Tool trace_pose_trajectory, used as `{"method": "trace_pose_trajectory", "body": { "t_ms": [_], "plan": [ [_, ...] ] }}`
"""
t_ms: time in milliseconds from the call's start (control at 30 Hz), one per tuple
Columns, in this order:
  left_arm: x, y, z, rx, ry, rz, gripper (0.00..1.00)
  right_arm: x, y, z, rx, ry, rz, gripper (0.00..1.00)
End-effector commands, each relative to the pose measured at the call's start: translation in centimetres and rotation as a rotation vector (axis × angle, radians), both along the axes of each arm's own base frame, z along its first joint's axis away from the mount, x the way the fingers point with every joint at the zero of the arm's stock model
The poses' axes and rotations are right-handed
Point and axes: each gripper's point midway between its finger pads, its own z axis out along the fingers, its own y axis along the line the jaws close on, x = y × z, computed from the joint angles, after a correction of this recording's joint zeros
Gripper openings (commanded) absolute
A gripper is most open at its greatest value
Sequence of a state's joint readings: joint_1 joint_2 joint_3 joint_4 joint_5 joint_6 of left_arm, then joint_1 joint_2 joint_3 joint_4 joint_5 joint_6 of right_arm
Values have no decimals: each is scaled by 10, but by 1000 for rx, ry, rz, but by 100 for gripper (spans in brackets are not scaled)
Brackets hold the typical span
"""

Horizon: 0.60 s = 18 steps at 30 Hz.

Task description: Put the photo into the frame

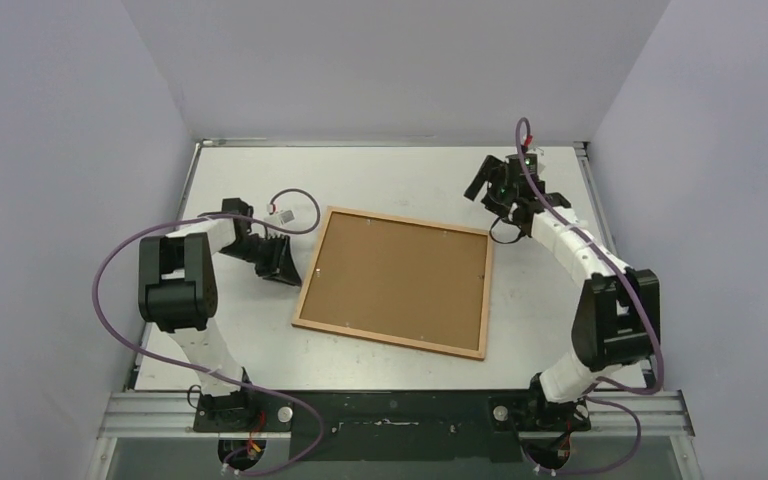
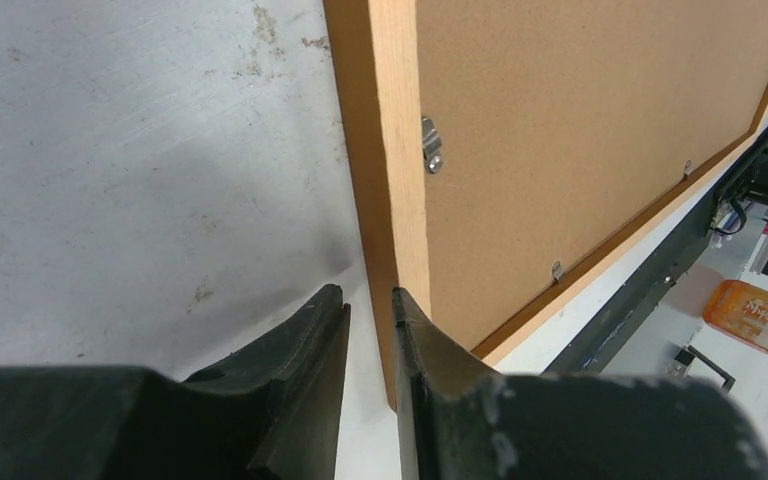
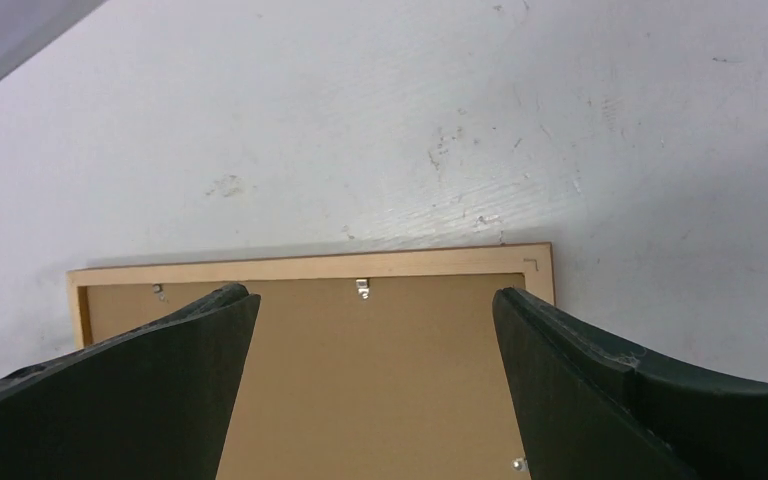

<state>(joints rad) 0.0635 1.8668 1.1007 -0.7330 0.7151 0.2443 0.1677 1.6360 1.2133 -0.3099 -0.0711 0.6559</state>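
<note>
Scuffed white bench (image 1: pixel 380 175) carries the frame (image 1: pixel 388 338), centre, lying face down: narrow pale-wood border around matte brown fibreboard backing (image 1: pixel 395 280), small metal clips (image 2: pixel 431 145). Left pincer (image 2: pixel 370 300) narrow, empty, at its left edge; right pincer (image 3: pixel 372 293) wide above the upper-right corner.

Top view is set high behind the arm bases and aimed down, so the whole worktop (image 1: pixel 400 175) is taken in. Left wrist view is held low, close against the frame (image 2: pixel 400 150) edge. Right wrist view is carried higher and aimed down over one frame edge. The frame is shared by all three.
</note>
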Motion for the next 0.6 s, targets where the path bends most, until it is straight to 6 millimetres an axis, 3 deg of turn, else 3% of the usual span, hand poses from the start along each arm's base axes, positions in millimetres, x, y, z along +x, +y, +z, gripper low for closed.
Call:
{"method": "trace_pose_trajectory", "body": {
  "t_ms": [0, 33, 167, 300, 433, 567],
  "plan": [
    [12, -8, 36, -36, -80, -2, 22, -16, 23, 65, -21, -217, -2, 92],
    [11, -10, 37, -44, -75, 0, 22, -19, 45, 67, 18, -241, 38, 92],
    [10, -15, 35, -66, -63, 15, 24, -47, 150, 30, 207, -169, 268, 92],
    [7, -13, 22, -44, -40, 26, 23, -80, 240, 4, 341, -136, 470, 93],
    [7, -16, 13, -44, -21, 25, 20, -102, 300, -5, 405, -133, 601, 93],
    [6, -19, 8, -47, -9, 18, 17, -115, 336, -23, 424, -99, 681, 94]
  ]
}}
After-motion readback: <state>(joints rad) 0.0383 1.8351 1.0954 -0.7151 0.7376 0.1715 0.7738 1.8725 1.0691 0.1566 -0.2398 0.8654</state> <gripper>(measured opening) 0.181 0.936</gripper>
